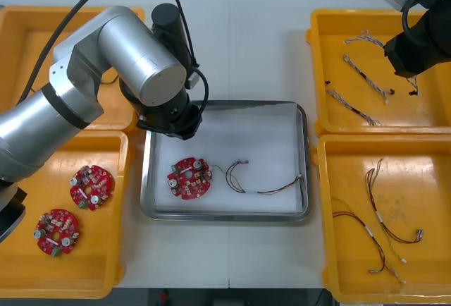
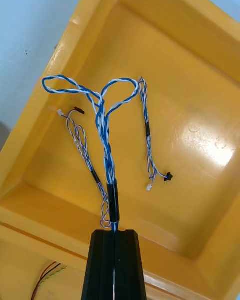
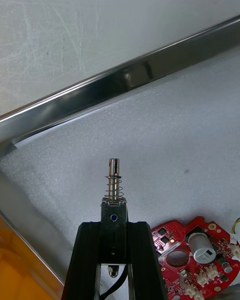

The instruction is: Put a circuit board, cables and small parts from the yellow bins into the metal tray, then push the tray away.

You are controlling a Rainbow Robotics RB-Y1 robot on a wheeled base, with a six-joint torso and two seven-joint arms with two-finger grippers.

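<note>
One metal part (image 3: 114, 180), L gripper (image 3: 114, 221); cable (image 2: 106, 135), R gripper (image 2: 115, 233).

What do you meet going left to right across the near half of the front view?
Left yellow bin, circuit board, second circuit board, metal tray, tray's circuit board, red and yellow cable, right yellow bin, its cables.

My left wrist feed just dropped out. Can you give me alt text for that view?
The left gripper is shut on a small metal part above the white floor of the tray. A circuit board lies in the tray beside the gripper; the tray's shiny rim runs beyond.
</note>
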